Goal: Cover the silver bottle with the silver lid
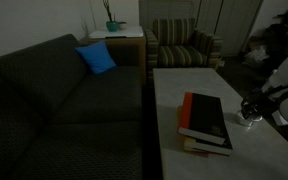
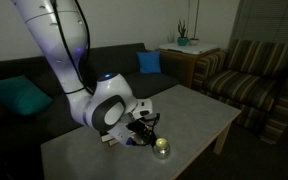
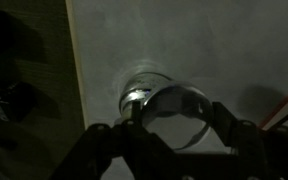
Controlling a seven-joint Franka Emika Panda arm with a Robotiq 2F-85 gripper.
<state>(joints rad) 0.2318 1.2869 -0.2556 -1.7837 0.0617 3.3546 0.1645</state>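
Note:
The silver bottle (image 3: 136, 94) is a small, short, shiny metal container standing on the pale table (image 3: 214, 50). It also shows in both exterior views (image 1: 248, 119) (image 2: 162, 148). My gripper (image 3: 172, 128) hangs just above and beside it, shut on the silver lid (image 3: 176, 112), a round disc held between the two fingers. In the wrist view the lid overlaps the bottle's lower right side and is offset from its mouth. The gripper shows dimly in both exterior views (image 1: 252, 106) (image 2: 144, 131). I cannot tell whether the lid touches the bottle.
A red-and-black book stack (image 1: 206, 122) lies on the table close to the bottle. A dark sofa (image 1: 54, 90) with a blue cushion (image 1: 96, 58) runs along the table's side. A striped armchair (image 1: 182, 45) and a side table with a plant (image 1: 114, 30) stand beyond.

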